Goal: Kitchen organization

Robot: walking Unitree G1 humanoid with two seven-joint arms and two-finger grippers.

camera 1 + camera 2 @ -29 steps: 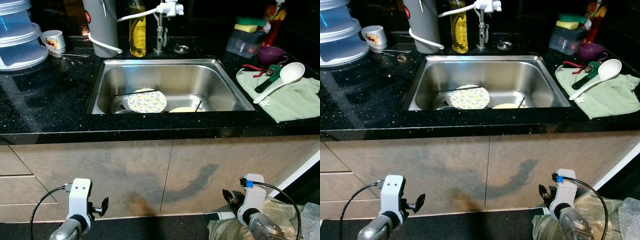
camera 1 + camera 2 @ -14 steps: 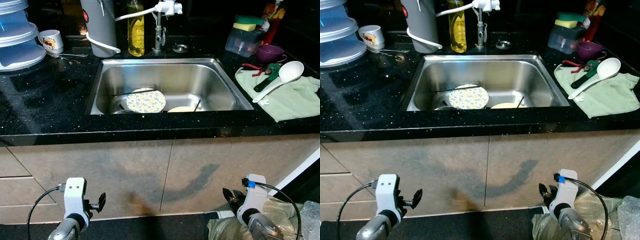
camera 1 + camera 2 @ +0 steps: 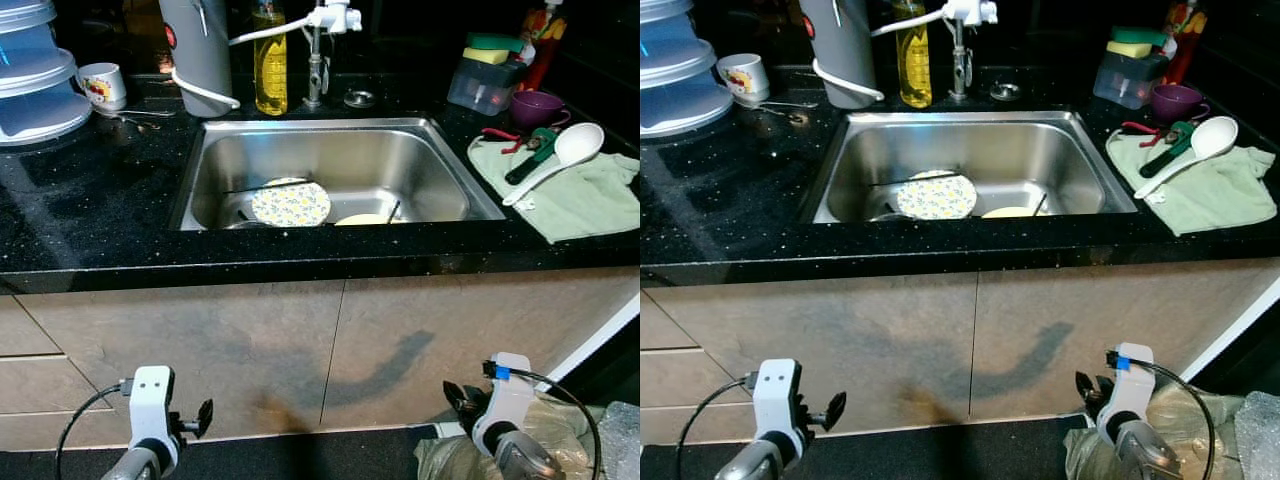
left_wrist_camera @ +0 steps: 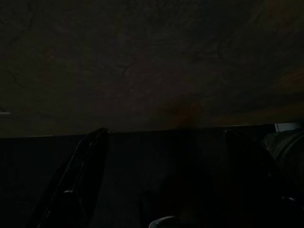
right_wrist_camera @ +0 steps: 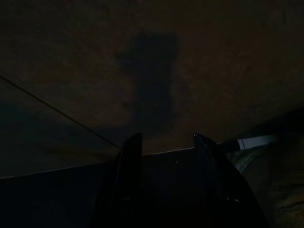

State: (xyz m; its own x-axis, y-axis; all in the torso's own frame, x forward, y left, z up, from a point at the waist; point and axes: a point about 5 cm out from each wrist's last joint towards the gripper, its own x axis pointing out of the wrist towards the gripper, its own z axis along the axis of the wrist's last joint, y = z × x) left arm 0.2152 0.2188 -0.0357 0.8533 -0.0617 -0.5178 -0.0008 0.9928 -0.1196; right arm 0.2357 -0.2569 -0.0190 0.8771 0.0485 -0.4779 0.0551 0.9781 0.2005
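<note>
Left gripper: low before the cabinet doors, fingers spread, holding nothing. Right gripper: low by the cabinet, fingers parted, holding nothing. Sink: floral plate inside, leaning. Counter: ladle on green cloth, right of sink; mug far left.

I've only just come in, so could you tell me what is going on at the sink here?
Nothing is being handled at the moment. The robot faces the counter with both arms hanging low in front of the cabinet doors, the left gripper and right gripper both empty and open. In the steel sink sit a floral plate and a yellow dish. To the right, a white ladle and a green-handled tool lie on a green cloth.
</note>
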